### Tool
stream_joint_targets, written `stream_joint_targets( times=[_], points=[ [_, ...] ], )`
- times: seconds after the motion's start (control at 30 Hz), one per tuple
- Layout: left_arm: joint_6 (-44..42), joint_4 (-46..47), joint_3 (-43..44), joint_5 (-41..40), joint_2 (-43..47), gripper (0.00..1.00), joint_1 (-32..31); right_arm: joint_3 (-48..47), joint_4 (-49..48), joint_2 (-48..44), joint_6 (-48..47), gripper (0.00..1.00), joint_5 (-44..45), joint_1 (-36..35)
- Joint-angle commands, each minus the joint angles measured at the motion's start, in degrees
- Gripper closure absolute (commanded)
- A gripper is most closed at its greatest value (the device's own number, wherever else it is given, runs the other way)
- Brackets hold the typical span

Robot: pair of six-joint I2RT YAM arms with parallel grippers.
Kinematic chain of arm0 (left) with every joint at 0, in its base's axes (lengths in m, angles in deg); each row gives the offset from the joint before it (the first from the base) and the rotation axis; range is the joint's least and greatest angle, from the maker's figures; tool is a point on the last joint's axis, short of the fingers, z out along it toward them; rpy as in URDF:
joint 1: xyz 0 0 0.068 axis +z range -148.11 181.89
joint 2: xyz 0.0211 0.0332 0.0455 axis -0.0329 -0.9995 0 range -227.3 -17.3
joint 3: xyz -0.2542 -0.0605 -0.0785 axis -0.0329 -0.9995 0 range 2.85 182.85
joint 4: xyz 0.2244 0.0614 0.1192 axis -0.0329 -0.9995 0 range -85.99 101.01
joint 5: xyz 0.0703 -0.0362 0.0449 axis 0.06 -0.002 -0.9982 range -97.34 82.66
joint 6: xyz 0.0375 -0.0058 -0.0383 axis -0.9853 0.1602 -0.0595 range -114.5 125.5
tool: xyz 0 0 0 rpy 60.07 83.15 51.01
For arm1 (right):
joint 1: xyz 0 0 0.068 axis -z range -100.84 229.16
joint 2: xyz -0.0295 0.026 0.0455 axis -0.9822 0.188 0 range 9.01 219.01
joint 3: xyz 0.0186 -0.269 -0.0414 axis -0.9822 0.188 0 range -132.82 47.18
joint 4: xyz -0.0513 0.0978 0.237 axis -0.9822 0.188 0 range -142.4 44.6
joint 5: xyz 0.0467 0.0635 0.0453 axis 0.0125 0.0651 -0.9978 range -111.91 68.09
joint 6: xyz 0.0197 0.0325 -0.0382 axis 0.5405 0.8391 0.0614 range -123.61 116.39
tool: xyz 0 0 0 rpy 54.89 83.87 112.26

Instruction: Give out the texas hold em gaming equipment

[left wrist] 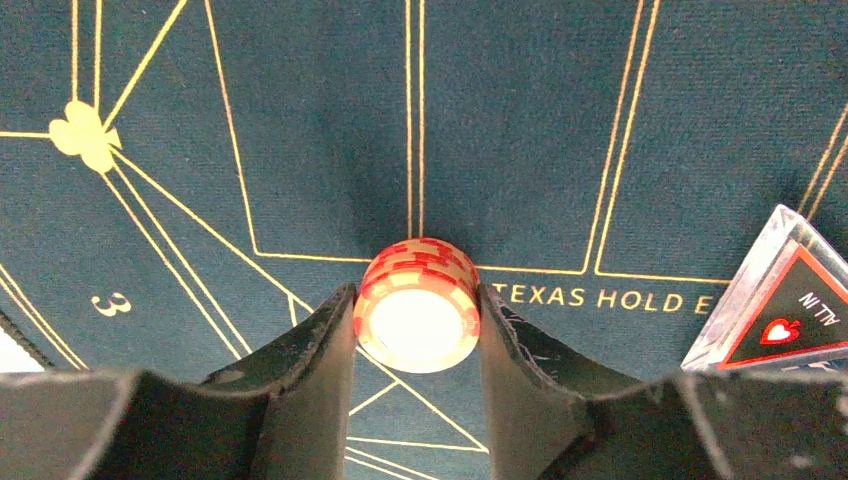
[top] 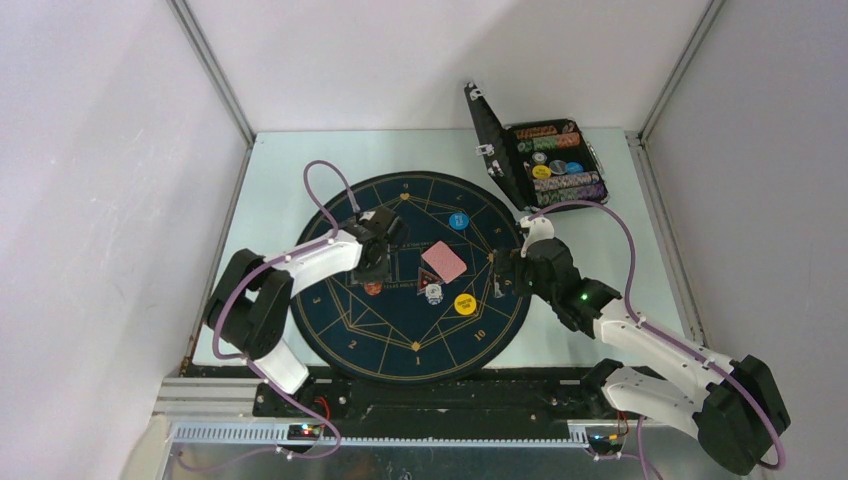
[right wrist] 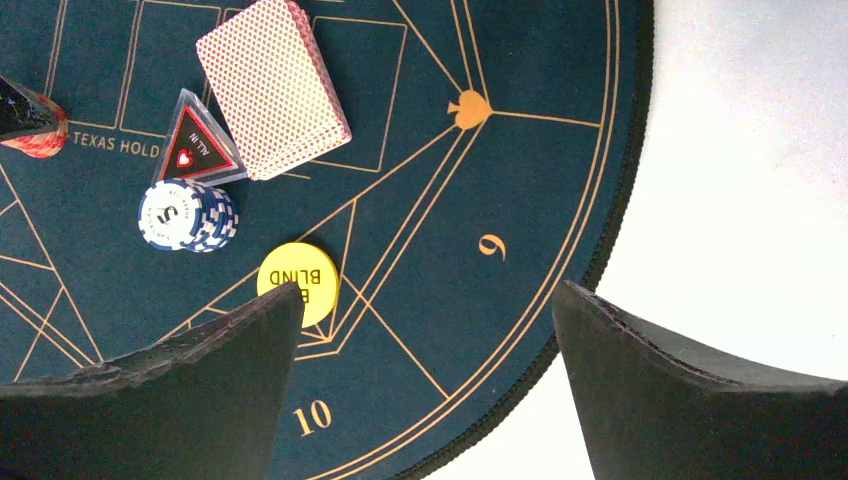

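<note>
Mat (left wrist: 300, 120): red chips (left wrist: 418, 305) between left fingers (left wrist: 315, 375)

A round dark-blue mat (top: 385, 335) with gold lines lies on the pale table (top: 285, 170). A black hinged case (top: 492, 140) stands open beside its far right edge.

Reaches the left arm (top: 310, 258) forward, elbow folded, with the left gripper (left wrist: 417, 300) pointing down, pads pressed on both sides of a red chip stack (left wrist: 420, 335). Holds the right arm (top: 650, 335) stretched inward, right gripper (right wrist: 428, 290) spread wide, gripping nothing.

The right claw (right wrist: 428, 300) partly hides the yellow disc (right wrist: 300, 268); the triangular marker (left wrist: 780, 300) runs off-frame in the left wrist view.
</note>
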Motion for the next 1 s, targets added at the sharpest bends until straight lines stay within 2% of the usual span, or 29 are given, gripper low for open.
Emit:
stream_joint_targets(
  times=[0.0, 0.27, 0.6, 0.73, 0.87, 0.97],
  points=[
    [-0.31, 0.23, 1.08, -0.7, 1.74, 0.74, 0.17, -0.18, -2.31, 0.01, 0.06, 0.03, 0.33, 0.12],
    [0.22, 0.64, -0.13, 0.23, 6.08, 0.99, 0.17, -0.16, -2.21, -0.08, 0.04, 0.03, 0.39, 0.14],
    [-0.17, -0.72, 1.51, -0.25, 8.44, 1.0, 2.04, -0.18, -2.06, -0.34, 0.1, 0.03, 0.63, 0.13],
    [-1.46, 0.79, 3.93, 0.58, 8.13, 1.0, 7.96, -0.18, -1.94, -0.51, 0.06, 0.03, 0.95, 0.14],
    [-2.1, 3.64, 7.28, 5.59, 5.87, 1.0, 17.25, -0.18, -1.78, -0.47, 0.09, 0.03, 1.23, 0.18],
    [-1.55, 6.33, 9.34, 6.36, 2.59, 1.0, 23.7, -0.17, -1.74, -0.35, 0.0, 0.03, 1.61, 0.19]
  ],
)
